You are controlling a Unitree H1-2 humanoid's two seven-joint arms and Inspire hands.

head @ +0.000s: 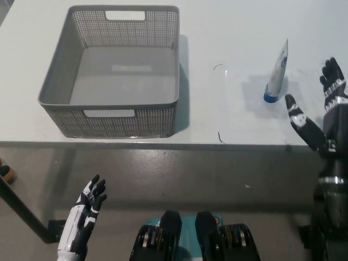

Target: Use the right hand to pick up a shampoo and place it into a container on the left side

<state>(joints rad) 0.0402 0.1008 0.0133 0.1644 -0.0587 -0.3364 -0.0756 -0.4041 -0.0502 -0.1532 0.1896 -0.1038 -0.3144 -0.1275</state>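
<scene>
A white and blue shampoo tube (277, 74) stands on its blue cap on the white table, right of centre. My black right hand (321, 111) is raised over the table's right front, open, fingers spread, just right of the tube and not touching it. The grey perforated basket (65, 98) sits on the left of the table with nothing visible inside. My white left hand (86, 212) rests open below the table edge at the lower left.
The table's front edge (163, 144) runs across the picture; below it is grey floor. Thin black corner marks (219, 137) frame the area around the tube.
</scene>
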